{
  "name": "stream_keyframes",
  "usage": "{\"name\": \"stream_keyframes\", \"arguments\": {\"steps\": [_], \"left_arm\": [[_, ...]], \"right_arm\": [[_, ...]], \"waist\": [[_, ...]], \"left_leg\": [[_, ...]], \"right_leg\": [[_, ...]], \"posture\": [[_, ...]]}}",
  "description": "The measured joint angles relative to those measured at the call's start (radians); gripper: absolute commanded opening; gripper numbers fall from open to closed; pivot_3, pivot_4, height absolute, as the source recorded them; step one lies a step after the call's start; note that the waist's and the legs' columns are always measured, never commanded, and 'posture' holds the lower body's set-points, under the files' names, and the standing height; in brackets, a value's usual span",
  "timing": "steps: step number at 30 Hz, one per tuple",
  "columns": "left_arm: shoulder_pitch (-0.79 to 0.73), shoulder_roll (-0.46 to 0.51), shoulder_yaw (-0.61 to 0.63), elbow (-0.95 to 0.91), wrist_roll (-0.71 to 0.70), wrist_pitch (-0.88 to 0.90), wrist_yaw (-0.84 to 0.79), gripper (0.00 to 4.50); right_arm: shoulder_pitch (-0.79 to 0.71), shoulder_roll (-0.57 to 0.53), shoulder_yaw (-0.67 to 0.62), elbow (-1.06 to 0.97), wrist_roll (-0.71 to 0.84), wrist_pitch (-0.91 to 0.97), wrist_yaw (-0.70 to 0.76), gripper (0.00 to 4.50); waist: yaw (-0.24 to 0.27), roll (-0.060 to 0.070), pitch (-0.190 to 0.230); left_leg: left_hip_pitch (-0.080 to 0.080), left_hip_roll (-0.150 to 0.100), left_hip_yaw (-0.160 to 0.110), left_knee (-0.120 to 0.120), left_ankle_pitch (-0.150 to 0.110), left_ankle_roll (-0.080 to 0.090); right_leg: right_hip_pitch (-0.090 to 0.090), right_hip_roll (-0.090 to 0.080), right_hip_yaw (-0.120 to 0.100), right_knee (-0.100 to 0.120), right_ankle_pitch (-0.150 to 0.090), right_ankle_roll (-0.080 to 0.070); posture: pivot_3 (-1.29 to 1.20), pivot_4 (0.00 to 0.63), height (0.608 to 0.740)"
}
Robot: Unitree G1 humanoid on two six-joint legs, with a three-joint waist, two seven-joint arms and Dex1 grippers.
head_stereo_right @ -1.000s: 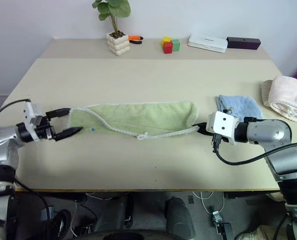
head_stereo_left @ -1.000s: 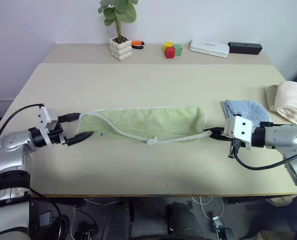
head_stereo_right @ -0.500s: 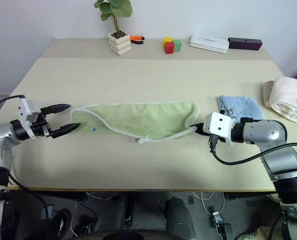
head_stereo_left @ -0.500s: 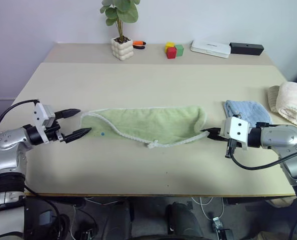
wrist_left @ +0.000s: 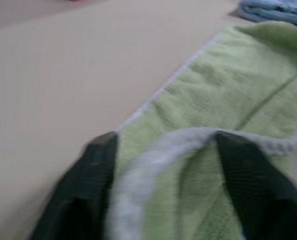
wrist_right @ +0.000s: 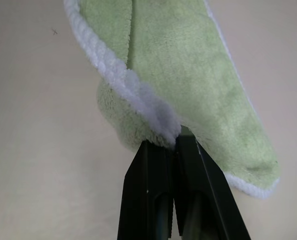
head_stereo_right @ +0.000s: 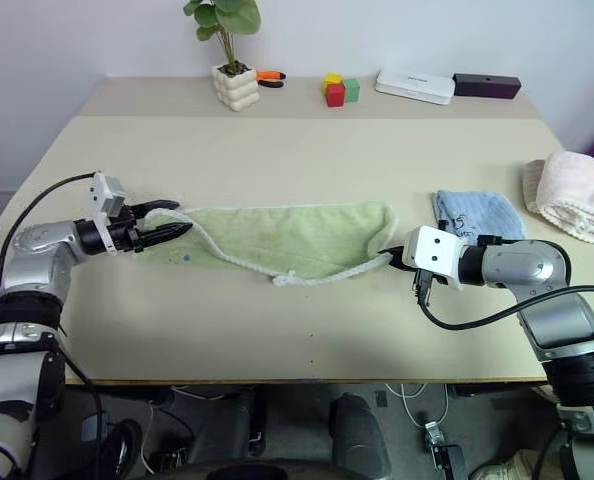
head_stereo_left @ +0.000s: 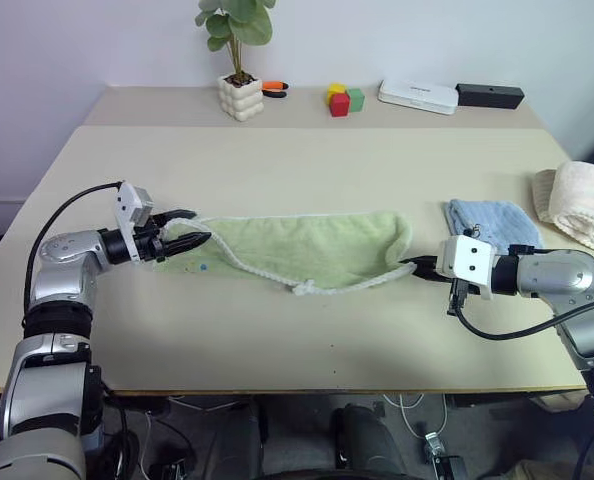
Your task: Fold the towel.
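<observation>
Two grippers flank the towel: right gripper pinches its edge; left gripper half-open astride its corner.

3 towels; 1 plant; 3 blocks; 2 boxes; 2 end effectors.

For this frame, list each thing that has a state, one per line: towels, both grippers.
green towel: flat on the table, folded lengthwise, each end at a gripper.
left gripper: fingers apart, straddling the towel's white-edged end; grip not yet sure.
right gripper: shut on the green towel's corner.
light blue towel: folded, lying beside the right gripper, untouched.
cream towel: rolled, at the table's right edge.
</observation>
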Motion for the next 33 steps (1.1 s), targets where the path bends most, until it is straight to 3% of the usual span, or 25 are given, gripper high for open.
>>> {"name": "stream_keyframes", "arguments": {"steps": [3, 14, 19, 24, 26, 30, 33], "left_arm": [[0.005, 0.006, -0.010, 0.001, -0.001, 0.048, -0.050, 0.11], [0.005, 0.038, -0.003, 0.001, -0.004, 0.107, -0.078, 0.04], [-0.021, 0.046, 0.051, 0.010, -0.022, 0.107, -0.024, 0.04], [-0.158, 0.044, 0.114, 0.119, -0.016, -0.032, 0.102, 0.04], [-0.245, 0.025, 0.108, 0.229, 0.043, -0.143, 0.216, 0.04], [-0.437, -0.049, 0.049, 0.419, 0.173, -0.312, 0.471, 0.04], [-0.543, -0.056, 0.025, 0.492, 0.247, -0.380, 0.617, 0.04]], "right_arm": [[0.000, 0.000, 0.000, 0.000, -0.001, 0.000, -0.001, 0.00], [-0.008, 0.006, 0.000, 0.017, -0.019, -0.012, -0.009, 0.00], [-0.079, 0.035, 0.001, 0.083, -0.025, -0.005, -0.029, 0.00], [-0.277, 0.098, 0.023, 0.315, -0.112, -0.087, -0.106, 0.00], [-0.424, 0.146, 0.073, 0.508, -0.194, -0.161, -0.168, 0.00], [-0.782, 0.243, 0.174, 0.926, -0.397, -0.295, -0.437, 0.00], [-0.952, 0.262, 0.199, 1.095, -0.479, -0.356, -0.619, 0.00]], "waist": [[0.000, 0.000, 0.000], [0.005, 0.000, 0.000], [0.005, -0.001, 0.000], [0.006, -0.001, 0.000], [0.003, -0.001, 0.001], [0.000, 0.000, 0.002], [-0.003, 0.000, 0.002]], "left_leg": [[0.000, 0.000, 0.000, 0.000, 0.000, 0.000], [0.000, 0.000, 0.000, 0.001, 0.000, 0.000], [0.000, 0.000, 0.000, 0.001, 0.000, 0.000], [0.000, 0.000, 0.000, 0.001, 0.000, 0.000], [0.000, 0.000, 0.000, 0.001, 0.000, 0.000], [-0.005, 0.000, 0.001, -0.001, 0.000, -0.001], [-0.015, 0.000, 0.001, -0.001, 0.003, -0.006]], "right_leg": [[0.000, 0.000, 0.000, 0.000, 0.000, 0.000], [0.000, 0.000, 0.000, 0.000, 0.000, 0.000], [0.000, 0.000, 0.000, 0.000, 0.000, 0.000], [0.000, 0.000, 0.000, 0.000, 0.000, 0.000], [0.000, 0.000, 0.000, 0.000, 0.001, 0.001], [-0.005, -0.001, 0.000, 0.000, 0.001, 0.001], [-0.016, -0.001, 0.000, -0.001, 0.001, 0.001]], "posture": [[0.00, 0.150, 0.740], [0.00, 0.150, 0.740], [0.00, 0.150, 0.740], [0.00, 0.150, 0.740], [0.00, 0.150, 0.740], [0.00, 0.150, 0.740], [0.00, 0.150, 0.740]]}}
